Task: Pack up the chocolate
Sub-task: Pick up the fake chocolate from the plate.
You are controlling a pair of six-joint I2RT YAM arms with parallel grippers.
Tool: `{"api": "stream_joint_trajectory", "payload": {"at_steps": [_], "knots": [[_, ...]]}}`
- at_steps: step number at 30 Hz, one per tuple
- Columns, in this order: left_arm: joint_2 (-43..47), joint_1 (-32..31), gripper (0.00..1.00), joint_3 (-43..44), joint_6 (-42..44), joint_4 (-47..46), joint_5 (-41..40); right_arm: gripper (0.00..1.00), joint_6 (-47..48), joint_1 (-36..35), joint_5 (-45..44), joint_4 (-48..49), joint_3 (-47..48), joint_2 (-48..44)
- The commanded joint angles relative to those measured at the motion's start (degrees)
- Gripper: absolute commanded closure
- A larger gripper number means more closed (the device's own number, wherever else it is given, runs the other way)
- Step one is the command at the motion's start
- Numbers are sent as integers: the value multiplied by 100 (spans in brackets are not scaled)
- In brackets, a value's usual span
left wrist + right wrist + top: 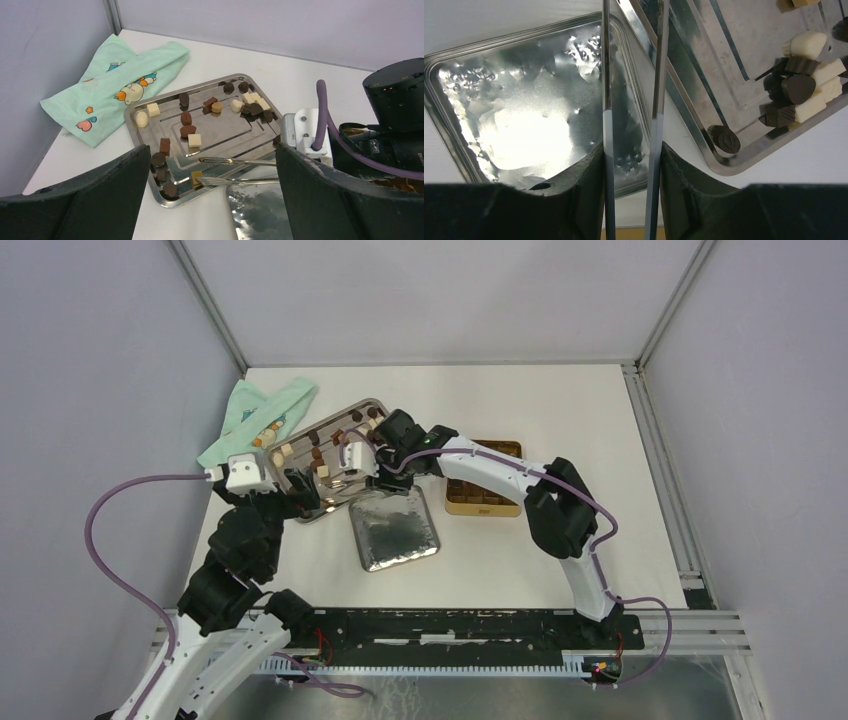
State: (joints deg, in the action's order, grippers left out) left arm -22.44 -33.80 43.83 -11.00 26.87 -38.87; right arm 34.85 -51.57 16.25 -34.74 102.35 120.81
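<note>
1. The right hand (631,155) is clenched on the tweezers (606,75), prongs slightly apart.
2. The left hand (212,150) is held wide open, empty.
3. The chocolate (186,118) is scattered on the tray (131,125); a tan piece (196,176) is met right at the tweezer tips.

Chocolate (186,118): small dark, tan and cream pieces loose across tray (225,131). Cluster heaped at far right corner. One tan piece by my tweezers' (230,161) tips.
</note>
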Motion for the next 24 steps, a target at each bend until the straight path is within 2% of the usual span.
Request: {"api": "stream_joint_trajectory", "payload": {"at_steps": [1, 24], "knots": [[29, 47, 1, -6, 150, -227, -14, 55, -162, -38, 27, 88, 419, 123], [12, 104, 1, -15, 157, -247, 64, 57, -308, -71, 118, -49, 872, 602]]}}
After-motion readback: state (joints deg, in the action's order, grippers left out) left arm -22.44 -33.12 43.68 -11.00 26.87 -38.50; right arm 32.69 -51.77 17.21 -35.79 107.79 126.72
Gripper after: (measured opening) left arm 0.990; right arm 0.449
